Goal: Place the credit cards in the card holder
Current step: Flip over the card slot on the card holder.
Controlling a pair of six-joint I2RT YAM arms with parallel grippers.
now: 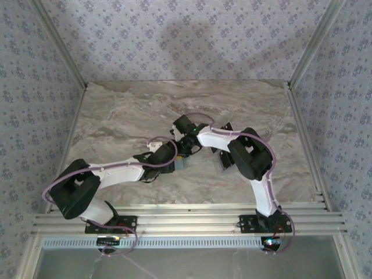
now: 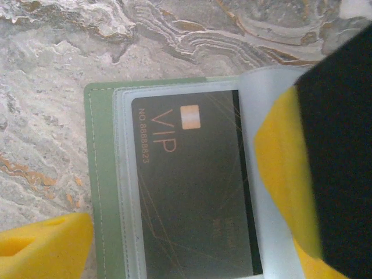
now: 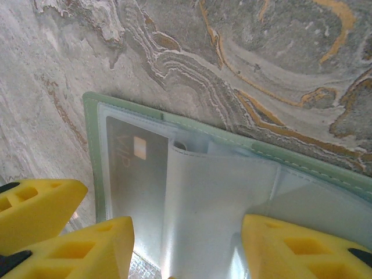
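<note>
card holder (image 2: 103, 174): open, lying flat on the tabletop (image 2: 58, 87). It has a sage-green cover with a stitched edge and clear plastic inside. In the top view it sits mid-tabletop, where the two arm tips meet.
card (image 2: 192, 197): dark, printed with "VIP", a chip and "NO 8888823". It sits in the holder, with its long side parallel to the green edge and just inside it. The end away from the chip is cut off by the frame.
clear sleeve (image 2: 125, 174): the pocket next to the holder's green edge. The card looks hazy through it in the right wrist view.
loose clear leaf (image 3: 203, 203): over the holder's middle, beside the card, with its top edge curled.
left fingers (image 2: 40, 247): apart, nothing clamped. One is off the holder's green edge, over bare tabletop. The other is across the card from it, over clear plastic; can't tell whether it touches.
right fingers (image 3: 290, 250): apart, nothing clamped. One is over the card end of the holder and one over the far half, with the loose leaf between them. Can't tell whether they touch the leaf.
third yellow wedge (image 3: 35, 203): just outside the holder's green edge, over tabletop. Can't tell whose it is.
left arm (image 1: 116, 171): reaches the holder from its left.
right arm (image 1: 253, 154): reaches the holder from its right, elbow bent.
</note>
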